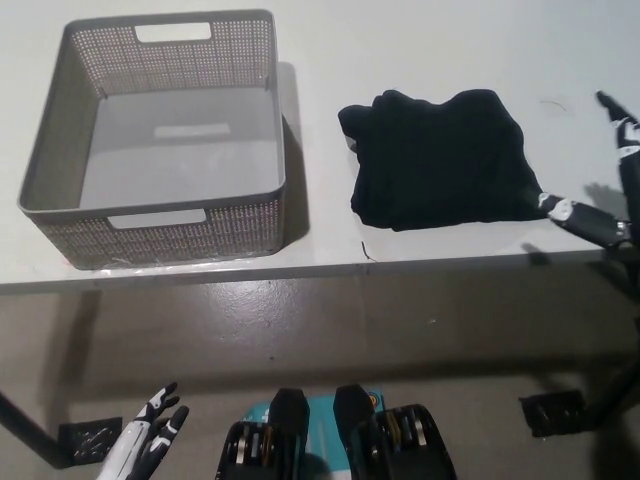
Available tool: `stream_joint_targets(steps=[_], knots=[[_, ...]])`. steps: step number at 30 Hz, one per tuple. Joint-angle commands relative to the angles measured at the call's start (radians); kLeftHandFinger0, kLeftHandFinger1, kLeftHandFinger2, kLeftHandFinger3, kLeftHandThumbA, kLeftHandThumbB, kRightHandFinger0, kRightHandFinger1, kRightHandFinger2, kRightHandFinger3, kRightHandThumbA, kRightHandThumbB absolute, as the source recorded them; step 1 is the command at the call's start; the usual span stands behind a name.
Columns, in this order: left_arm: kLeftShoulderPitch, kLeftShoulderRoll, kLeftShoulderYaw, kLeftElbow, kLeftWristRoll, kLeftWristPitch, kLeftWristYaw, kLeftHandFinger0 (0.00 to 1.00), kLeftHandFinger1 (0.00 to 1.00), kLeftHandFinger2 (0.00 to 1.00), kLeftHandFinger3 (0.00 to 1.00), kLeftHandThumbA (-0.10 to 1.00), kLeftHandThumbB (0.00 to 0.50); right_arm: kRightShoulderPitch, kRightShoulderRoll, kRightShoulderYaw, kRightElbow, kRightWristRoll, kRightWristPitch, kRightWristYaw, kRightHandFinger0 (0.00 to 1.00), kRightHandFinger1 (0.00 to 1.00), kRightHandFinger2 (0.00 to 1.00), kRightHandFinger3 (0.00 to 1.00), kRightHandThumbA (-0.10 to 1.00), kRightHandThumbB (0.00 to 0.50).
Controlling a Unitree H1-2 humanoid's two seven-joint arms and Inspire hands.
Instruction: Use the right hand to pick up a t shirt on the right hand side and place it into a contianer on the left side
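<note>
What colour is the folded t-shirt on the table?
Black, plain; the t-shirt shows clearly in the head view.

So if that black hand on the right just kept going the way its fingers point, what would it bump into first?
Most likely the black t-shirt. The right hand sits open at the table's right edge, one fingertip almost at the shirt's lower right corner. Its height above the table is hard to judge, so it could pass over the cloth.

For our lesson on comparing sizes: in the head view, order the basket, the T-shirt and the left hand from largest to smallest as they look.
1. Grey basket
2. Folded black T-shirt
3. White left hand, partly cut off by the picture's edge.
</note>
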Motion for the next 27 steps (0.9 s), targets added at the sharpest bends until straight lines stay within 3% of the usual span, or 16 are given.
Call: stream_joint_targets(steps=[1,17,22,27], knots=[[-0.018,0.017,0.007,-0.012,0.007,-0.041,0.015,0.89,0.84,0.94,1.0,1.0,0.413,-0.072,-0.032,0.038,0.048,-0.054,0.045,0.026,1.0,1.0,1.0,1.0,1.0,0.5],[-0.019,0.017,0.005,-0.036,0.01,-0.013,0.005,0.9,0.87,0.96,1.0,1.0,0.401,-0.155,-0.004,0.123,0.176,-0.079,0.084,0.017,1.0,1.0,1.0,1.0,1.0,0.5],[-0.023,0.019,0.002,-0.032,0.012,-0.024,0.004,0.9,0.87,0.96,1.0,1.0,0.398,-0.176,0.012,0.135,0.196,-0.085,0.096,0.007,1.0,1.0,1.0,1.0,0.99,0.479],[-0.022,0.022,0.001,-0.041,0.007,-0.01,-0.01,0.92,0.89,0.98,1.0,1.0,0.402,-0.194,0.023,0.146,0.227,-0.096,0.096,-0.013,1.0,1.0,1.0,1.0,1.0,0.499]])
